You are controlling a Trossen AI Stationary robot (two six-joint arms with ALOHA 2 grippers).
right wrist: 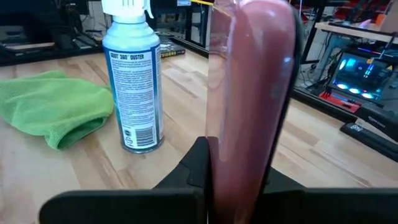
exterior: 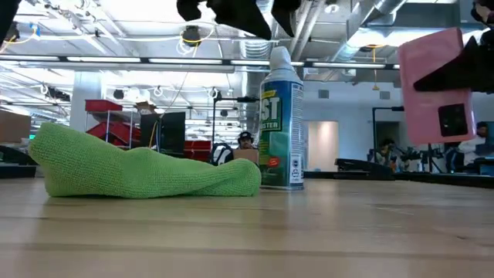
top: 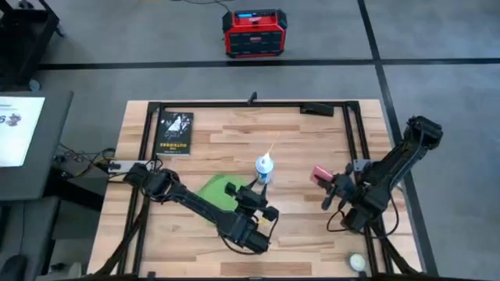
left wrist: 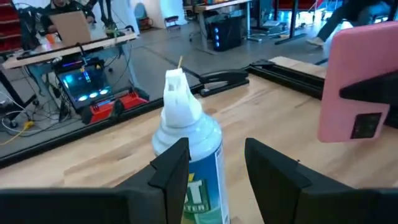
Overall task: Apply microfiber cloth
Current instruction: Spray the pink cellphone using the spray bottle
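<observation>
The lime-green microfiber cloth (top: 213,190) (exterior: 139,171) lies bunched on the table, left of an upright duster spray can (top: 266,166) (exterior: 282,116). My left gripper (left wrist: 214,155) (top: 256,197) hovers open just near of and above the can's white cap (left wrist: 180,102), touching nothing. To the right, my right gripper (top: 334,186) is shut on a pink phone (exterior: 434,85) (right wrist: 252,93), held up in the air. My right gripper pinches the pink phone across its two flat faces; one finger (left wrist: 373,87) lies across the back, just above the camera patch (exterior: 451,120). The fingers come level from the table's right side. The phone stands upright, lifted clear of the table.
A black book with yellow lettering (top: 173,131) lies at the far left. A black metal frame (top: 250,105) runs along the table's far edge and sides. A small white round thing (top: 357,262) sits at the near right. A red box (top: 254,33) stands on the floor beyond.
</observation>
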